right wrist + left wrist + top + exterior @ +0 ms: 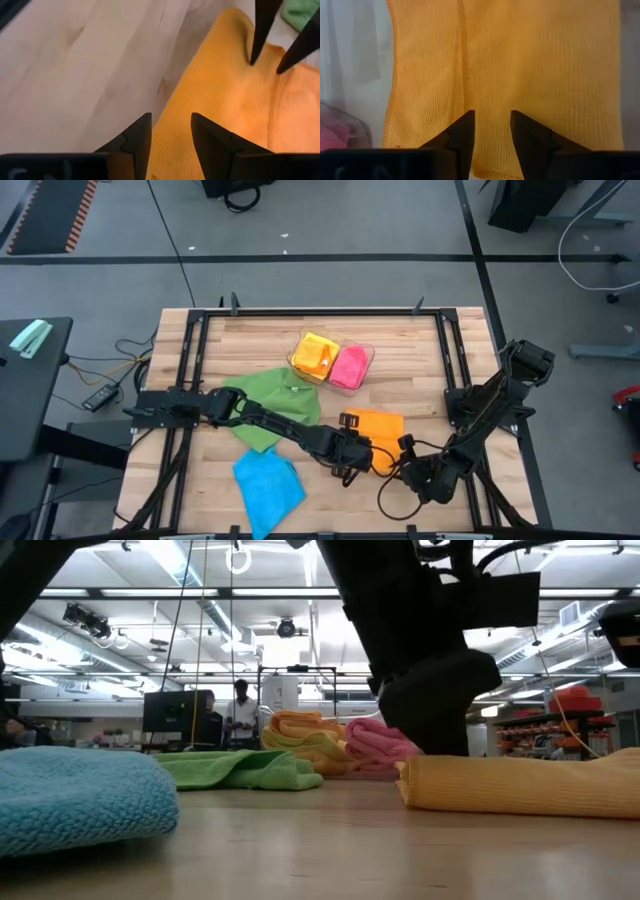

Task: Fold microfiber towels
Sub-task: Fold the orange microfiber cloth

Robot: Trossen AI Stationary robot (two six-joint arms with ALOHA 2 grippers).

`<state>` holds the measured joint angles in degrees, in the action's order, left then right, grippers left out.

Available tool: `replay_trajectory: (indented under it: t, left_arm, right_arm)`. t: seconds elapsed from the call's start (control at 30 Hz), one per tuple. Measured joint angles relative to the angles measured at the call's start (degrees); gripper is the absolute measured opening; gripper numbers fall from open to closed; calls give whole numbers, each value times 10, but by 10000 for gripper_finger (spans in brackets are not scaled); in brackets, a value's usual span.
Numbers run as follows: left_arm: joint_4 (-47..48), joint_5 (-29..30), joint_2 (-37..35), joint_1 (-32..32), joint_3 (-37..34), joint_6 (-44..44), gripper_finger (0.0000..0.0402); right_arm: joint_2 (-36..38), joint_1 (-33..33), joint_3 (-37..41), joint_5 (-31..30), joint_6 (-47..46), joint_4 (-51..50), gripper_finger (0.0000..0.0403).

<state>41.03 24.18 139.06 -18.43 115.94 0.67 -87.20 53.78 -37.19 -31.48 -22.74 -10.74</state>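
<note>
- Plainly, no brand, label or writing can be read on any towel, on the arms or on the counter (420, 360).
- The left arm stretches from the counter's left edge, across the green towel (275, 405), out to the middle; its wrist is bent down and the left gripper (372, 452) sits at the left side of the orange towel (385, 430).
- In its wrist view the left gripper (491, 131) has a narrow gap between its fingers, poised over the orange towel (520, 65); nothing is pinched between them.
- The right arm folds down from the right edge, its elbow high, and the right gripper (408, 448) is at the near right corner of the same towel.
- In its wrist view the right gripper (171, 131) is also narrowly parted over the orange towel's (225, 100) edge and holds nothing; the left gripper's fingers (260, 30) point down onto the cloth farther off.
- The orange towel lies flat, right of centre.
- The blue towel (268, 485) lies crumpled near the front, left of centre.
- The yellow towel (315, 352) and the pink towel (350, 366) sit side by side in a clear tray (368, 352) at the back.
- In the low view a person (240, 710) stands far off in the room.
</note>
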Motion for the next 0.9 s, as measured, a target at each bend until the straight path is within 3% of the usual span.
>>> replay_trajectory:
  t: [0.43, 0.63, 0.9]
  left_arm:
    - [21, 39, -23, -42, 1, 50, 141]
    - [79, 59, -23, -41, -2, 27, 128]
    - [71, 39, 12, -27, -2, 29, 112]
  right_arm:
    - [0, 0, -2, 1, -10, -21, 192]
    - [0, 0, -15, -72, 0, -31, 200]
    - [0, 0, -15, -75, 2, -34, 200]
